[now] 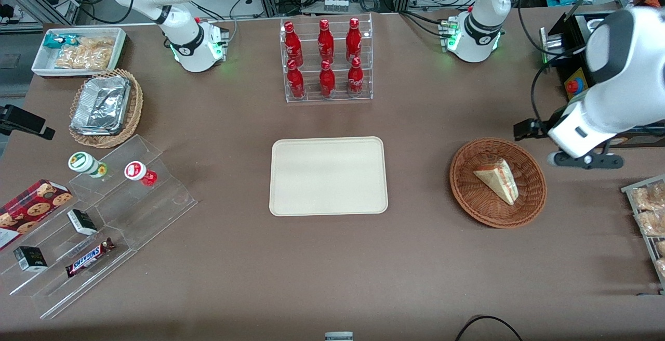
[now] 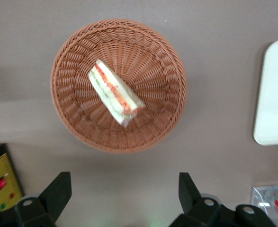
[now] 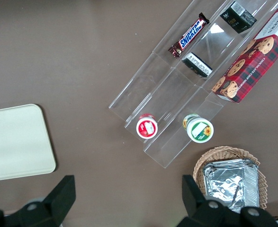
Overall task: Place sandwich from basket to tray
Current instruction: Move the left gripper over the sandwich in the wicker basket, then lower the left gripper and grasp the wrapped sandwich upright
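Observation:
The sandwich (image 1: 497, 180), a pale bread wedge with red and green filling along its cut edge, lies in the round reddish-brown wicker basket (image 1: 467, 195). The cream tray (image 1: 327, 175) lies flat and bare at the table's middle, beside the basket toward the parked arm's end. My left gripper (image 1: 587, 160) hovers high beside the basket, toward the working arm's end. In the left wrist view the gripper (image 2: 124, 189) is open wide and empty, apart from the basket (image 2: 67, 118) and the sandwich (image 2: 115, 92); the tray's edge (image 2: 273, 94) shows too.
A clear rack of red bottles (image 1: 326, 60) stands farther from the camera than the tray. A black box with a red button (image 1: 574, 83) and a wire rack of baked goods (image 1: 649, 211) flank the gripper. A clear stepped shelf (image 1: 104, 216) stands toward the parked arm's end.

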Robot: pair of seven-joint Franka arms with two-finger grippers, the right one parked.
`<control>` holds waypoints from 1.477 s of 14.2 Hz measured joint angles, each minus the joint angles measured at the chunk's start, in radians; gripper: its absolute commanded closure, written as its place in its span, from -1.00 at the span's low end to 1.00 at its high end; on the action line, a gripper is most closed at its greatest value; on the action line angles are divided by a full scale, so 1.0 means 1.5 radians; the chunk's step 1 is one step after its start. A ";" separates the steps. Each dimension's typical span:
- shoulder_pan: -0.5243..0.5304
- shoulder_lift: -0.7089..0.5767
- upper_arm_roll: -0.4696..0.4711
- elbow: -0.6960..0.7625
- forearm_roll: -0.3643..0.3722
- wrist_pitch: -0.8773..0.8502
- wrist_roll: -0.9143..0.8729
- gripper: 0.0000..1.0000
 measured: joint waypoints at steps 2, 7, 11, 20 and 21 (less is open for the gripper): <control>0.000 0.000 0.001 -0.075 0.000 0.090 -0.009 -1.00; 0.002 -0.001 0.011 -0.246 0.000 0.344 -0.035 -1.00; 0.003 -0.001 0.015 -0.296 0.000 0.406 -0.171 -1.00; 0.001 0.054 0.013 -0.305 0.001 0.500 -0.593 -1.00; 0.001 0.062 0.013 -0.305 0.000 0.500 -0.601 -0.88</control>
